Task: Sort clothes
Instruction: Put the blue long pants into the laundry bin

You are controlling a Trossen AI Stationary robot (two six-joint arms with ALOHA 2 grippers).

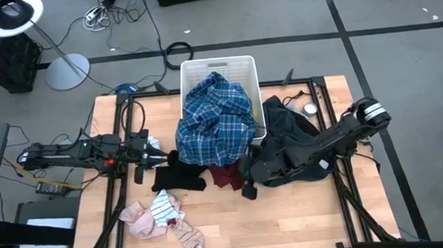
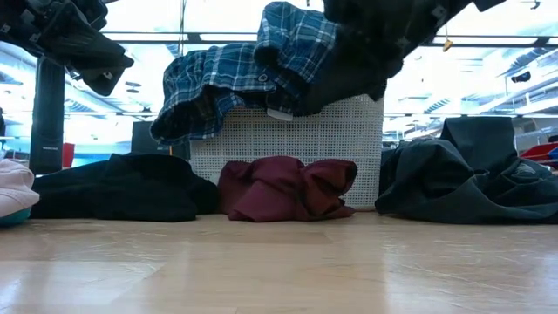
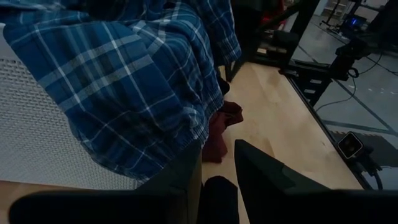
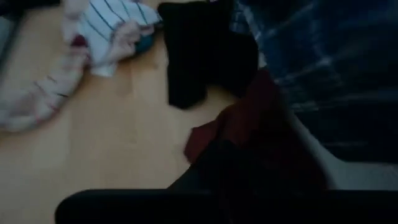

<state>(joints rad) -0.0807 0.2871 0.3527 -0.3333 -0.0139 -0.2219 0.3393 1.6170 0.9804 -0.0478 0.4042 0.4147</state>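
On the near part of the wooden table (image 1: 291,221) lies a small heap of pink and striped garments (image 1: 159,216), probably already sorted out. Behind it, the left pincer (image 1: 160,156) stands half spread at the black garment (image 1: 180,174); the right pincer (image 1: 249,189), pressed together, hangs by the maroon piece (image 1: 227,176). Farthest, the blue plaid shirt (image 1: 215,118) overflows the white slotted plastic basket (image 1: 219,65).
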